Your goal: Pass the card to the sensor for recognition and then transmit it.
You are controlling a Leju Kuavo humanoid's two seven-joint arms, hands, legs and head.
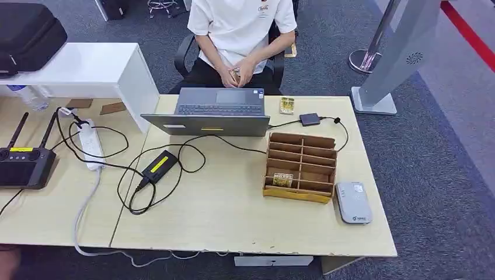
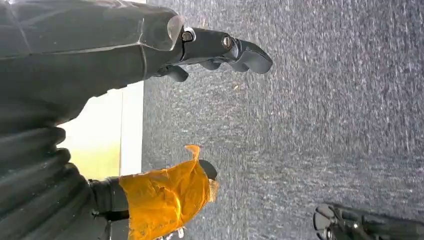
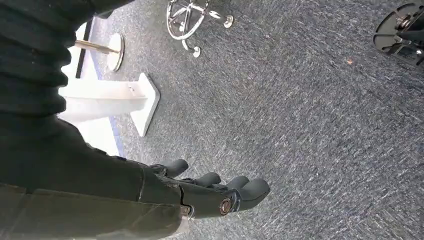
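Observation:
A wooden slotted card holder [image 1: 302,166] stands on the light wood table [image 1: 222,227], right of centre. One patterned card [image 1: 282,179] stands in its front-left slot. A white-grey sensor pad [image 1: 353,202] lies flat just right of the holder. A second card [image 1: 286,105] lies near the laptop's far right corner. My left hand [image 2: 212,50] hangs over grey carpet beside the table edge, fingers extended, thumb wrapped in orange tape [image 2: 165,197], holding nothing. Over the carpet too, my right hand [image 3: 210,192] has its fingers stretched out and empty.
A person [image 1: 242,35] sits behind an open laptop [image 1: 213,114] at the far edge. A black power brick [image 1: 159,166] and looped cables lie left of centre, a small black box [image 1: 309,119] behind the holder. A power strip [image 1: 90,144] and a controller [image 1: 23,163] lie left. A white stand [image 1: 397,52] is at the right.

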